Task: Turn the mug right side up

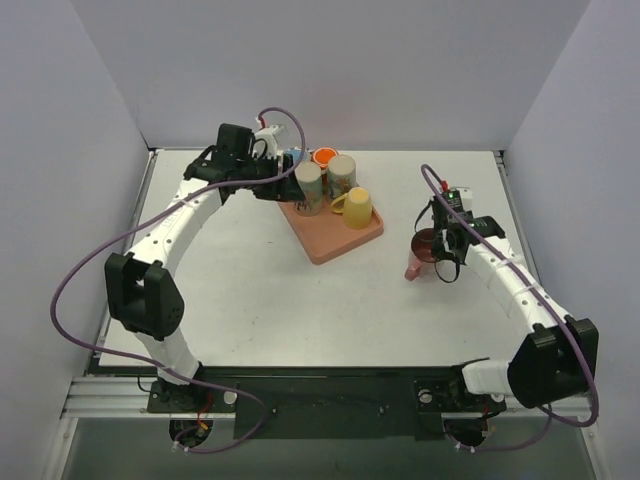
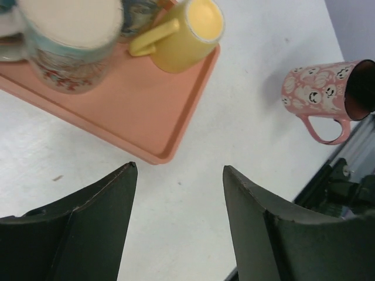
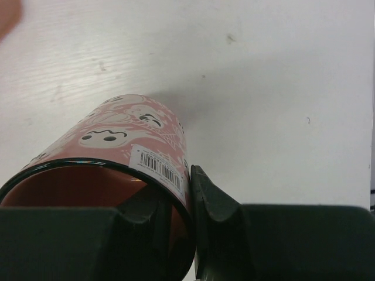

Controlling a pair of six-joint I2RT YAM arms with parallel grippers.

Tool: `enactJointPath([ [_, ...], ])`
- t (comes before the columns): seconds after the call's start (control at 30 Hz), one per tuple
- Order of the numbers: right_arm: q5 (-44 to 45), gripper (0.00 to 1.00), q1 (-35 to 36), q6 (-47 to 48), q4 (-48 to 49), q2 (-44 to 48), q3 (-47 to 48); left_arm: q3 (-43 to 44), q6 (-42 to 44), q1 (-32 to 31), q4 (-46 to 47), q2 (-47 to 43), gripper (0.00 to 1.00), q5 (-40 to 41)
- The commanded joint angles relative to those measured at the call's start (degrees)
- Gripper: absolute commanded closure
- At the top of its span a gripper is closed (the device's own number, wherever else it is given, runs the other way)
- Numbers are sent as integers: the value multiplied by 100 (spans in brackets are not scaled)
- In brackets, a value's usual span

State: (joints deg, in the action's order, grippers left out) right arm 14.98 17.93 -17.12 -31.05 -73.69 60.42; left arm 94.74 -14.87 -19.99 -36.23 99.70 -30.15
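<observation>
The right claw (image 3: 190,175) grasps the mug (image 3: 129,137) by its rim, one finger inside and one outside. The mug is on its side, low over the table (image 1: 250,290), right of the tray (image 1: 335,243). Such a thin hold may let the mug swing or slip while it turns. The left claw (image 2: 179,170) is released, near the tray.

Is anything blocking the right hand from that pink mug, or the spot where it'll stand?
Nothing visible does. The right hand already pinches the pink mug at its rim, one finger inside, and the tray sits apart on the table.
</observation>
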Motion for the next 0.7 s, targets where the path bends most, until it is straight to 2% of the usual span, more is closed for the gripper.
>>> enactJointPath([
  [0.0, -258, 100, -754, -151, 607, -285, -162, 413, 977, 372, 168, 233, 30, 430],
  [0.13, -558, 100, -1300, -256, 1144, -645, -172, 528, 1381, 583, 291, 453, 29, 738],
  [0.33, -382, 100, -1433, -318, 1320, -1287, -13, 510, 1944, 786, 625, 892, 30, 800],
  [0.5, -347, 100, -1424, -353, 1356, -1517, -39, 660, 3145, 812, 713, 1271, 34, 713],
  [0.57, -356, 91, -1424, -344, 1286, -1526, -31, 625, 3550, 821, 871, 1350, 34, 651],
  [0.6, -356, 81, -1433, -344, 1207, -1499, -22, 590, 3709, 830, 1020, 1394, 34, 616],
  [0.63, -382, 76, -1424, -344, 1172, -1412, 4, 598, 4007, 821, 1073, 1412, 34, 503],
  [0.67, -399, 65, -1424, -301, 1119, -1368, 13, 642, 4280, 821, 1161, 1499, 34, 441],
])
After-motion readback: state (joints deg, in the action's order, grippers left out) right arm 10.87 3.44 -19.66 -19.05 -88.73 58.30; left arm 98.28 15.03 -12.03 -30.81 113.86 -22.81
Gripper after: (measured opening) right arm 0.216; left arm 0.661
